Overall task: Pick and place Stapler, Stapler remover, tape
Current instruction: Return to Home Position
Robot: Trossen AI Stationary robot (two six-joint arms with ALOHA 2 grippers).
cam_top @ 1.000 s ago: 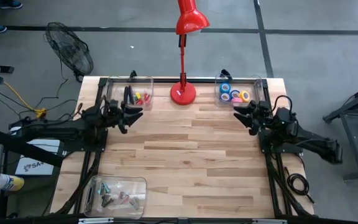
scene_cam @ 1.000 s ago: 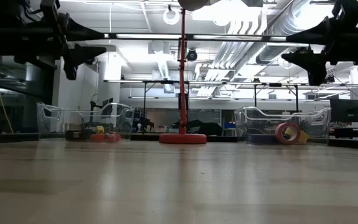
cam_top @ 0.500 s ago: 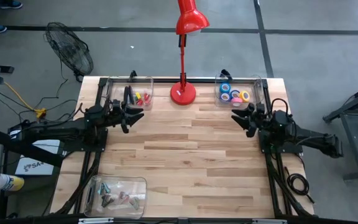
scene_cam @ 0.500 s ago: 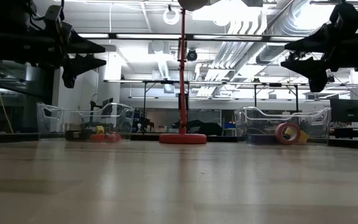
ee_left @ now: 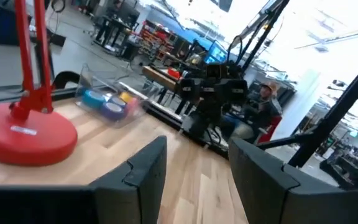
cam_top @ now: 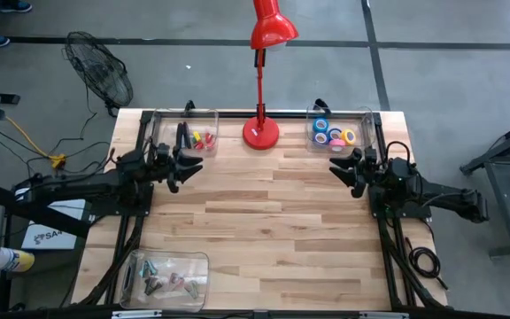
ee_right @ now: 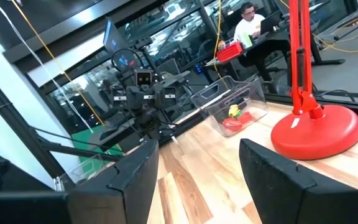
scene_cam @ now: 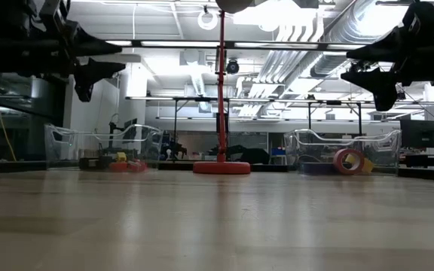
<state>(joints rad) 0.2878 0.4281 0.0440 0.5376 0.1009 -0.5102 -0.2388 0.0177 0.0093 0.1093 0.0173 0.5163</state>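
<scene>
High view: tape (cam_top: 335,135) in far-right bin (cam_top: 367,124); wrist views: L fingers (ee_left: 145,169), R fingers (ee_right: 135,177) apart.

1. The left gripper (cam_top: 188,166) has drawn back slightly toward its own side; in the low view it sits a touch lower;
2. The right gripper (cam_top: 342,171) has edged a little lower.

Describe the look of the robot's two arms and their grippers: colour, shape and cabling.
Both the left arm and right arm are black and built of blocky jointed segments. The left gripper and right gripper each carry two dark, flat, wedge-shaped fingers. A black cable loops at the right arm's wrist. No markings are legible.
</scene>
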